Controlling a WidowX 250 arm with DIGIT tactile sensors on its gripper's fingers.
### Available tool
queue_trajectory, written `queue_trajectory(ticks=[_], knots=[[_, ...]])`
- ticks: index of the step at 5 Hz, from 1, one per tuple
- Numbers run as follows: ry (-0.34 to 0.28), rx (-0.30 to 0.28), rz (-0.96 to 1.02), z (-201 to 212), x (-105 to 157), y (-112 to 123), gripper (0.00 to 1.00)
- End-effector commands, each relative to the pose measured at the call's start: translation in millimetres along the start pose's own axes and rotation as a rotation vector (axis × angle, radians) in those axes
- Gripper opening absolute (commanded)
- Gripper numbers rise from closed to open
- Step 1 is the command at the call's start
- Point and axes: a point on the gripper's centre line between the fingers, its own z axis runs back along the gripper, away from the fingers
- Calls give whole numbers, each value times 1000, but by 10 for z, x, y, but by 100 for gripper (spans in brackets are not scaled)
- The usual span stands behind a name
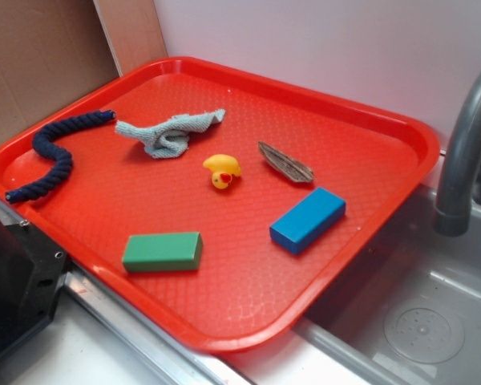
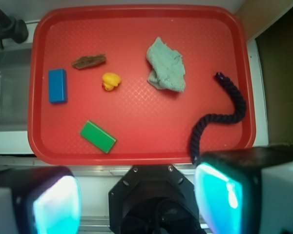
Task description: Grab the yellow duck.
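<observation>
The yellow duck (image 1: 222,171) is a small yellow toy with an orange-red beak, lying near the middle of the red tray (image 1: 393,128). In the wrist view the duck (image 2: 110,81) sits left of the tray's centre (image 2: 136,156). My gripper (image 2: 136,200) is high above and back from the tray's near edge, over the metal counter strip. Its two fingers (image 2: 56,204) with glowing cyan pads stand far apart, with nothing between them. The gripper does not show in the exterior view except a black part of the robot (image 1: 16,281) at the lower left.
On the tray lie a green block (image 1: 162,252), a blue block (image 1: 308,219), a brown bark-like piece (image 1: 285,163), a crumpled pale green cloth (image 1: 170,133) and a dark blue rope (image 1: 56,152). A grey sink (image 1: 417,313) and faucet (image 1: 465,152) stand to the right.
</observation>
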Motion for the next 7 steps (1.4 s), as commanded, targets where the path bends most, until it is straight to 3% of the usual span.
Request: queue_trajectory(ticks=[1,2,3,4,5,7], knots=[[-75,1,-401,-990,824,-547,100],[-41,-43,-448,-1405,991,-531,100],[1,-25,-444,-1609,1071,-425,100],[55,-12,-421,-1834,1007,-263,100],[90,-28,-440,-2098,949,-267,100],[133,-3,-473,-2374,890,-377,100]])
